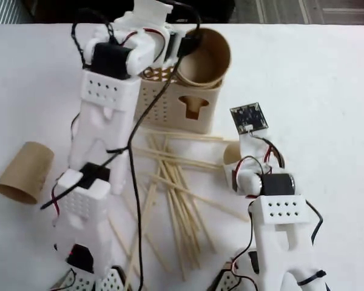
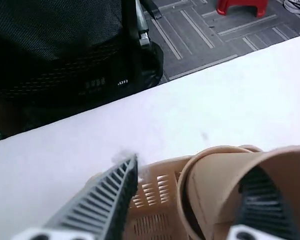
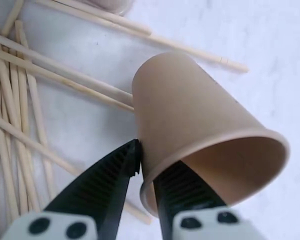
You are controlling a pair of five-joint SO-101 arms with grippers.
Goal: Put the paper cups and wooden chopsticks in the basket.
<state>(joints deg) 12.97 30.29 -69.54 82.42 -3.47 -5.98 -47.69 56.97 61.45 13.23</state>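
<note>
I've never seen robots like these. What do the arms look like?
The left arm and right arm are chunky white plastic shells with grids of small holes, joined by black motor blocks. Thin red and black cables loop between joints. The jaws are dark and ridged. A small dark circuit board tops the right wrist.

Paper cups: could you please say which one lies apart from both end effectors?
The brown paper cup lying alone on its side at far left. One rests on the beige basket at the left end effector; the right end effector pinches another.
</note>
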